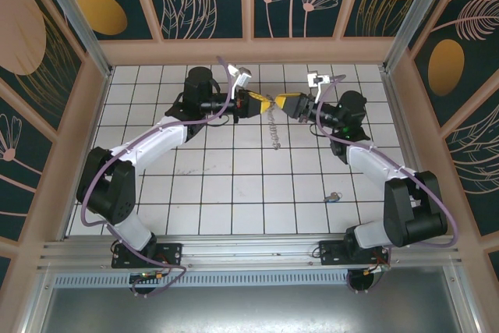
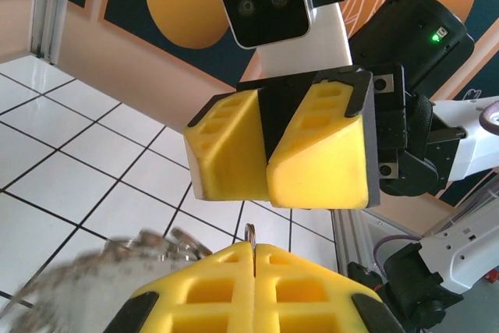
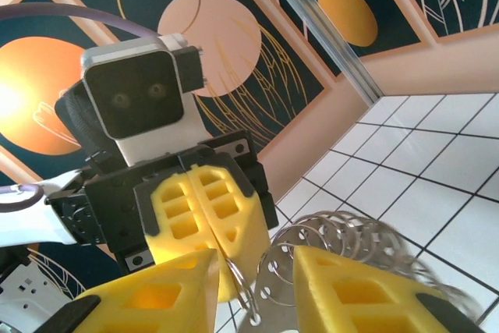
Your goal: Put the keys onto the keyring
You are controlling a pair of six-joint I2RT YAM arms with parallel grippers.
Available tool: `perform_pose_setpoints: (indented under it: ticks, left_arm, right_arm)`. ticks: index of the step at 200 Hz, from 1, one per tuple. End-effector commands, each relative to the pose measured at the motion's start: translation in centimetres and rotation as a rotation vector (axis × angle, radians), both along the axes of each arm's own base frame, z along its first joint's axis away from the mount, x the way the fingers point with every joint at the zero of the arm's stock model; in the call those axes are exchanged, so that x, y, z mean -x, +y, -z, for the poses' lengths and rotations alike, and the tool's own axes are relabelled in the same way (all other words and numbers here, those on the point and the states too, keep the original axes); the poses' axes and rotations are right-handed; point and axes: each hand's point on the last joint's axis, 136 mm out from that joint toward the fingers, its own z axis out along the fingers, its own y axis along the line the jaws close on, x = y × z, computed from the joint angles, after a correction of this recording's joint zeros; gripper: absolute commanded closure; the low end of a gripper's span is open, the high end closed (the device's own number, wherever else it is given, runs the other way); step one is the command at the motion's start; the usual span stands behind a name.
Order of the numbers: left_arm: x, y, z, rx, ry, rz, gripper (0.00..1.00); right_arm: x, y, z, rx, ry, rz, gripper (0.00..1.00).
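Observation:
The keyring (image 1: 273,132), a perforated metal strip carrying several split rings, hangs between the two grippers at the back of the tiled floor. My left gripper (image 1: 261,104) is shut on one of its rings (image 2: 251,232), which pokes up between the yellow pads (image 2: 226,271). My right gripper (image 1: 290,105) faces it nose to nose. Its jaws (image 3: 253,263) stand apart, with that ring and the strip (image 3: 274,302) in the gap. The keys (image 1: 333,196), a small dark cluster with a blue bit, lie on the floor at the front right, beside the right arm.
Peach walls with aluminium posts (image 1: 401,33) enclose the white tiled floor (image 1: 234,185). Purple cables (image 1: 117,165) run along both arms. The right arm's base (image 1: 355,251) stands close to the keys.

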Motion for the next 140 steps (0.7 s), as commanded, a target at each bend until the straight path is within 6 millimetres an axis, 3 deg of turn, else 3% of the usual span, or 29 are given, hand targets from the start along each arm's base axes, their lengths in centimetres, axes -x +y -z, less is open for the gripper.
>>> perform_pose_setpoints:
  ticks: [1,102,140]
  left_arm:
    - [0.7,0.1,-3.3,0.060,-0.082,0.032,1.00]
    - [0.7,0.1,-4.0,0.071,-0.089,0.039,1.00]
    - [0.7,0.1,-4.1,0.075,-0.090,0.040,1.00]
  right_arm:
    - [1.2,0.5,-2.9,-0.023,-0.105,-0.044,0.70]
    - [2.9,1.0,-1.6,-0.004,-0.092,-0.080,0.71]
    - [3.1,1.2,-0.9,0.004,-0.079,-0.085,0.77]
